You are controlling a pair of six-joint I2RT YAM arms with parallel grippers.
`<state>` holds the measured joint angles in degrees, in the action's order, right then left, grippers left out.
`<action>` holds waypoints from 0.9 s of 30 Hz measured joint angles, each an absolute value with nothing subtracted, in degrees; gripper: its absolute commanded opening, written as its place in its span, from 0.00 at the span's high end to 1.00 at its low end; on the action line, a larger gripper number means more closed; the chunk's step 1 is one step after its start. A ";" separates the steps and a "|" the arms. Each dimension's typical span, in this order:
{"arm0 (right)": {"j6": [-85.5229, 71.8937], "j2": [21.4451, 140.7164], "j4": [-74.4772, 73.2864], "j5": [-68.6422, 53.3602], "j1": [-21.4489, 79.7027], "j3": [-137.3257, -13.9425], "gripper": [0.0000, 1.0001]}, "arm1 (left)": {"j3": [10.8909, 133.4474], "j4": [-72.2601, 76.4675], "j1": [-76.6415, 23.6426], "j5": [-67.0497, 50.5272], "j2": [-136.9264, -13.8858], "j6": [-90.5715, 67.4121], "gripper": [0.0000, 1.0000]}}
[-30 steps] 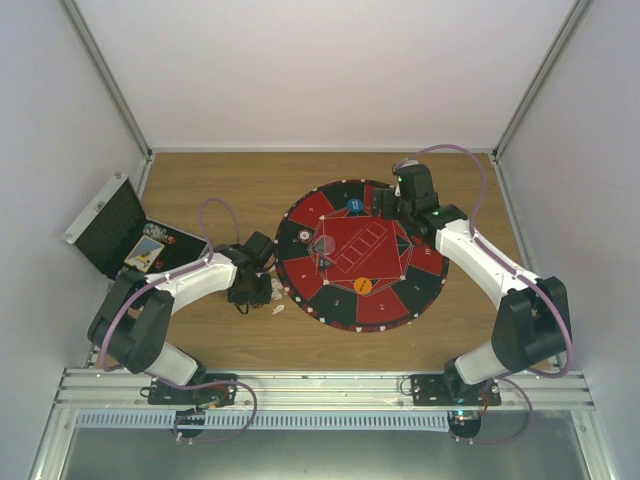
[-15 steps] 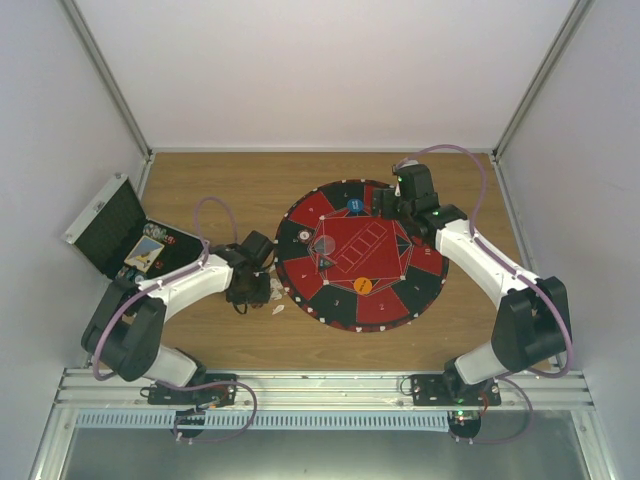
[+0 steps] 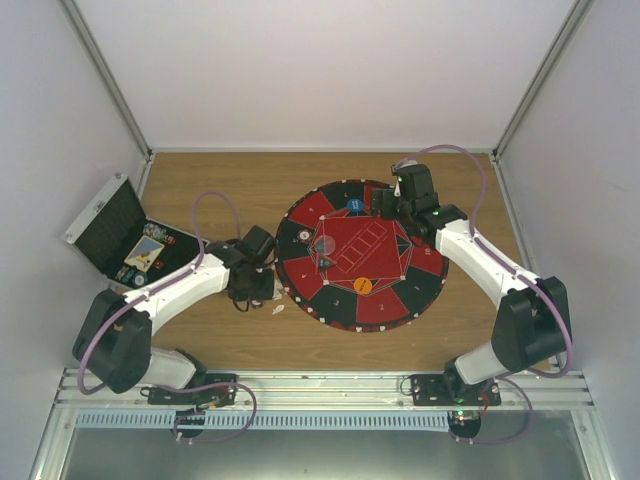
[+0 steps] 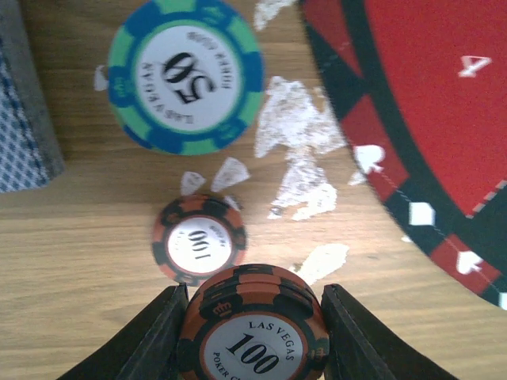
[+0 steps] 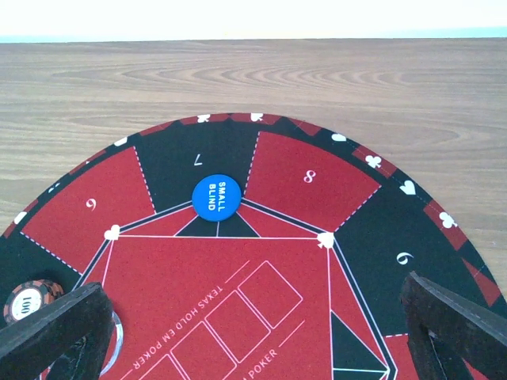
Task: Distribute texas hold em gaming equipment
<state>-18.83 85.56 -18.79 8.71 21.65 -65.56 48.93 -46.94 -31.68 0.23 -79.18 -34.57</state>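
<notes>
Steadiness matters: left end effector (image 4: pixel 252 336), clamped on stacked dark red chips (image 4: pixel 253 313), should lift level, clearing the loose chip (image 4: pixel 199 240) ahead.

the nearest dark red 100 chip (image 4: pixel 252 332) is cut by the bottom edge; the grey-blue playing cards (image 4: pixel 20 134) by the left edge.

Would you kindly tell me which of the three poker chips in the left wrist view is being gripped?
The dark red 100 chip marked LAS VEGAS, clamped between the left fingers; the other 100 chip and the teal 50 chip lie on the wood.
</notes>
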 measured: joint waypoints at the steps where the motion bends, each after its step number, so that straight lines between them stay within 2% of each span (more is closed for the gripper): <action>1: -18.83 85.56 -18.79 8.71 21.65 -65.56 0.01 | 49.47 -47.44 -32.16 -0.05 -79.00 -34.61 0.61; 9: -18.85 85.56 -18.79 8.69 21.65 -65.56 0.01 | 59.79 -50.98 -33.50 -1.83 -82.37 -33.78 0.61; 27: -20.43 82.28 -19.00 10.59 21.63 -62.46 0.00 | 94.50 -50.33 -33.65 -6.26 -115.94 -21.17 0.62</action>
<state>-20.43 82.28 -19.00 10.59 21.63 -62.46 94.50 -50.33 -33.65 -6.26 -115.94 -21.17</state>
